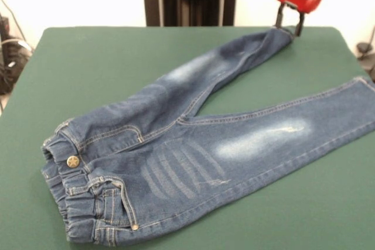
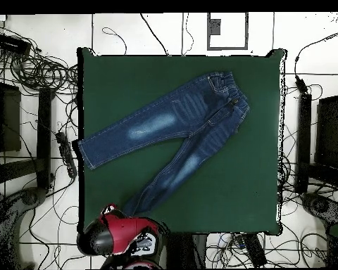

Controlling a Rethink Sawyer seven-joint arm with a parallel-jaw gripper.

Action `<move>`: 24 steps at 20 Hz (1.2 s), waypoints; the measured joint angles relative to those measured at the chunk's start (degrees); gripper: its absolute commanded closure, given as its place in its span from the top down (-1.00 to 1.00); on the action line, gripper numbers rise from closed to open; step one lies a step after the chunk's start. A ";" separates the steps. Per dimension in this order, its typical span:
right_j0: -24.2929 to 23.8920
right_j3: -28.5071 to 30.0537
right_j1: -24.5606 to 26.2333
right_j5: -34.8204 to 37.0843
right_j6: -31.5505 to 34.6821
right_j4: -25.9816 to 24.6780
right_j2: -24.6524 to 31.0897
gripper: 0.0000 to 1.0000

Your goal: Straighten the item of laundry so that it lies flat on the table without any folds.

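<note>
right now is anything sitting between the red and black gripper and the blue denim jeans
Nothing visible. The red and black gripper is already at the hem of one leg of the small dark blue denim jeans, at the far edge of the dark green cloth-covered table. No other object lies on the cloth.

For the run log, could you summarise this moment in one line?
gripper: at leg hem, grip unclear | jeans: spread, legs apart | table: jeans on it

Pale tiled floor [image 2: 165, 31], tangled black cables [image 2: 38, 67], perhaps dark racks [image 2: 6, 119] alongside
</note>
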 measured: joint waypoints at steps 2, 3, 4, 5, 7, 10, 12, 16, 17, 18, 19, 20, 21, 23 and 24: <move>0.00 0.12 -0.06 0.00 0.00 0.00 0.00 1.00; 0.00 0.20 -0.12 0.00 0.00 0.00 0.00 1.00; 0.00 0.27 -0.20 0.00 0.00 0.00 0.00 1.00; 0.00 0.36 -0.31 0.00 0.00 0.00 0.00 1.00; -0.04 0.46 -0.50 0.00 0.00 0.00 0.00 1.00; -0.08 0.46 -0.28 0.00 0.00 0.00 0.01 1.00; -0.09 0.33 0.36 -0.20 0.00 0.00 0.00 1.00; -0.11 -0.44 2.88 -1.13 0.00 0.01 0.01 1.00; -0.14 -0.61 3.57 -1.36 0.00 0.01 0.02 1.00; -0.24 -0.69 4.00 -1.47 0.00 0.02 0.02 1.00; -0.34 -0.76 4.42 -1.59 0.00 0.02 0.02 1.00; -0.47 -0.80 4.70 -1.66 0.00 0.02 0.02 1.00; -0.57 -0.82 4.88 -1.67 0.00 0.02 0.02 1.00; -0.94 -0.96 5.49 -1.69 0.00 0.02 0.02 1.00; -0.99 -1.04 5.67 -1.70 0.00 0.03 0.02 1.00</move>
